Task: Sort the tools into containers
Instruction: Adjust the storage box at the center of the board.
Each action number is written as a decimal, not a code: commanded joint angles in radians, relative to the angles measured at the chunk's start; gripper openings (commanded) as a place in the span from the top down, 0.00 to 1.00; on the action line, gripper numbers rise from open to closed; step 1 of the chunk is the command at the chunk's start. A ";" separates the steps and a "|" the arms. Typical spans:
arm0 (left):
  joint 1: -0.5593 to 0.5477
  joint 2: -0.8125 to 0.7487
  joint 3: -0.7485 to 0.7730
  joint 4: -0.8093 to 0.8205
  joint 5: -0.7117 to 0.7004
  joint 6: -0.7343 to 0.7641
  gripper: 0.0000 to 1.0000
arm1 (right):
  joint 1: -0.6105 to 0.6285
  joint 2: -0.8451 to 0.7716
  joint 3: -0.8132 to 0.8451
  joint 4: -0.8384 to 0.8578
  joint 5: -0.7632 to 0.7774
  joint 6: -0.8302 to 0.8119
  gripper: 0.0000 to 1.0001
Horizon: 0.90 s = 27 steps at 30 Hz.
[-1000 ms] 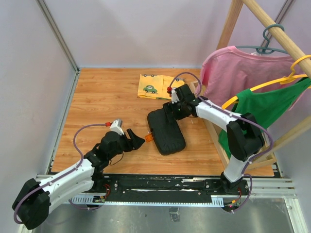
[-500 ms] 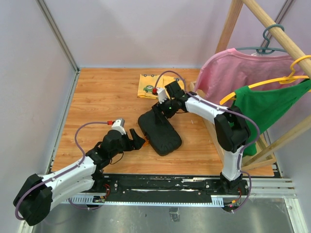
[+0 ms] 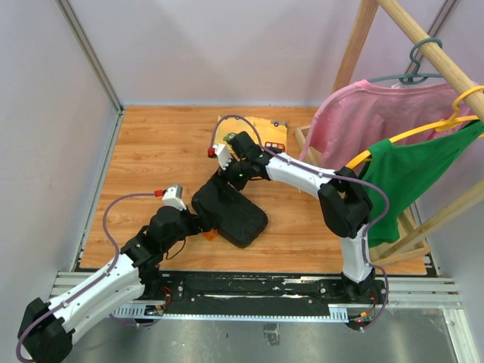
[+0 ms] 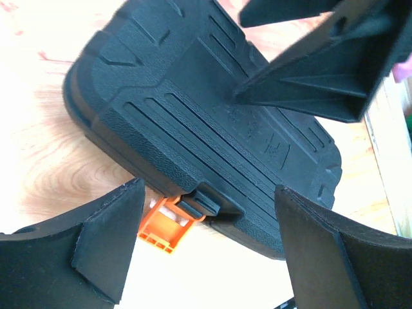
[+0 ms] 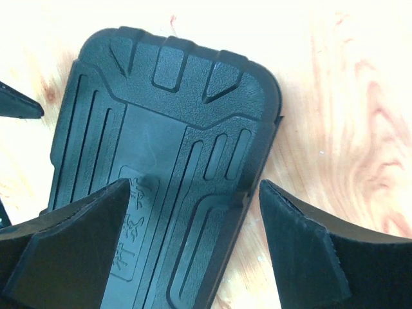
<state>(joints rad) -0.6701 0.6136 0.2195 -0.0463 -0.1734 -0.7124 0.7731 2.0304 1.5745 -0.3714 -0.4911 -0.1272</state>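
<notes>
The black ribbed tool case lies shut on the wooden table, its orange latch flipped out on the near-left long side. My left gripper is open just in front of that side. In the left wrist view it is open, with the latch and the case between its fingers. My right gripper is open at the case's far end. In the right wrist view it has one finger over the lid and one beside the edge. No tools show.
A yellow cloth printed with cars lies behind the right gripper. A wooden clothes rack stands at the right with a pink shirt and a green shirt on hangers. Walls close off the left and the back.
The right gripper has swept left and the case has slid and turned left with it. The left gripper has barely moved.
</notes>
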 commanded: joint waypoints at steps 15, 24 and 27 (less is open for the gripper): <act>0.086 0.216 0.237 -0.028 -0.227 0.093 0.13 | 0.030 -0.776 -0.721 0.267 0.371 0.325 0.09; 0.178 0.445 0.291 0.104 -0.156 0.190 0.06 | 0.112 -0.947 -1.009 0.379 0.350 0.522 0.10; 0.203 0.488 0.289 0.151 -0.107 0.211 0.05 | 0.159 -0.919 -1.044 0.438 0.372 0.567 0.10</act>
<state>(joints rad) -0.4953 1.0634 0.4870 0.0044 -0.3374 -0.5587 0.8719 1.0935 0.5720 -0.0471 -0.1459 0.3286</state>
